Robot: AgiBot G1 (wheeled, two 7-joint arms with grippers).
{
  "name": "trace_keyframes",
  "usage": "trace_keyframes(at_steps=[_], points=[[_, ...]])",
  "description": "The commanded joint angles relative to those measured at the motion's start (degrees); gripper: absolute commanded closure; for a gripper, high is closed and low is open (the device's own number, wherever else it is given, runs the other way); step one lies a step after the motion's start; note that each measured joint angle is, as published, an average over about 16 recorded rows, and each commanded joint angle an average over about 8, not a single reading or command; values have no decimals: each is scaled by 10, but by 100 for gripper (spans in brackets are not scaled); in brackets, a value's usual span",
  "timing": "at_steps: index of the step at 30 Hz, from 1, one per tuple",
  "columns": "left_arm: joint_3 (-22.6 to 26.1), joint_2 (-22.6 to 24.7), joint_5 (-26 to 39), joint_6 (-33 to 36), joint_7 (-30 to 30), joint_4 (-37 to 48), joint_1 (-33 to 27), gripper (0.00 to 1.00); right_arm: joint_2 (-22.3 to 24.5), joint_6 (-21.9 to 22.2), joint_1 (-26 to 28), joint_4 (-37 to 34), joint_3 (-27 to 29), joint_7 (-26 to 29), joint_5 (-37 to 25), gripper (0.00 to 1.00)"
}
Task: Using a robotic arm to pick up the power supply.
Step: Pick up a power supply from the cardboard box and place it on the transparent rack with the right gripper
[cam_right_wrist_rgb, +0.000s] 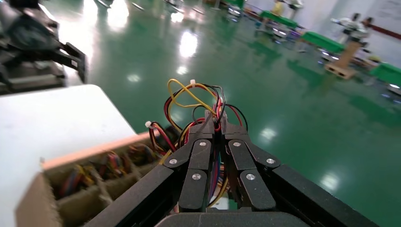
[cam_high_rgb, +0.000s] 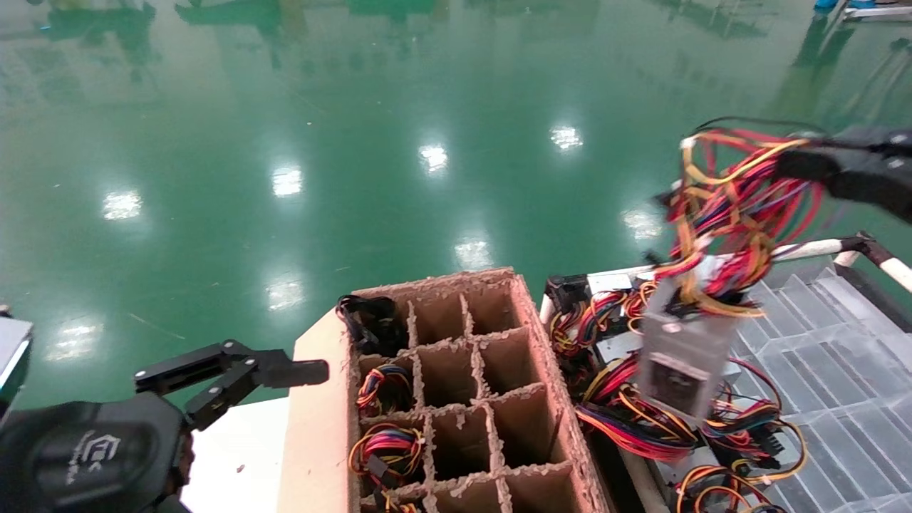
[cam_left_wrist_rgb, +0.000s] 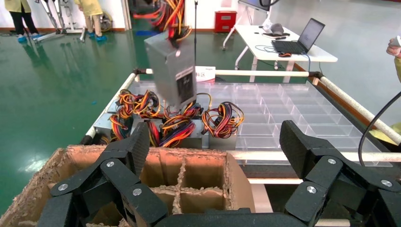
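Right tool (cam_right_wrist_rgb: 216, 124) clenched on the cable bundle (cam_high_rgb: 734, 192), power supply (cam_high_rgb: 684, 356) hanging clear above the tray (cam_high_rgb: 841, 356): pickup essentially done. Left tool (cam_left_wrist_rgb: 213, 156) released, idle beside the carton (cam_high_rgb: 513, 399).

arms: glossy black | left housing (cam_high_rgb: 85, 456): white hexagon logo | tool (cam_left_wrist_rgb: 217, 161) fingers: black linkage bars, silver screws

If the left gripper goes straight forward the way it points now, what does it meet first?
Probably the cardboard divider box: the open left gripper points over its near rim toward the hanging power supply beyond, though depth is unclear.
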Motion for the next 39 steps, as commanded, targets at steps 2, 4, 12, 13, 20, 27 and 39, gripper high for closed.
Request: trace_keyframes(at_steps=[2,4,12,13,20,27,39], points=[[0,0,0,0,0,0,0,0,22,-9,24,-24,-7,-13,-8,100],[0,0,0,0,0,0,0,0,40,-11,31,-36,-16,-23,-9,100],[0,0,0,0,0,0,0,0,110,-13,27,-85,-58,-71,13,100],[0,0,0,0,0,0,0,0,118,-13,24,-91,-63,-78,18,100],[0,0,0,0,0,0,0,0,163,-12,1,-137,-95,-126,42,100],[0,0,0,0,0,0,0,0,185,-11,-27,-169,-129,-161,54,100],[1,0,0,0,0,0,0,0,186,-12,-73,-178,-180,-194,85,100]])
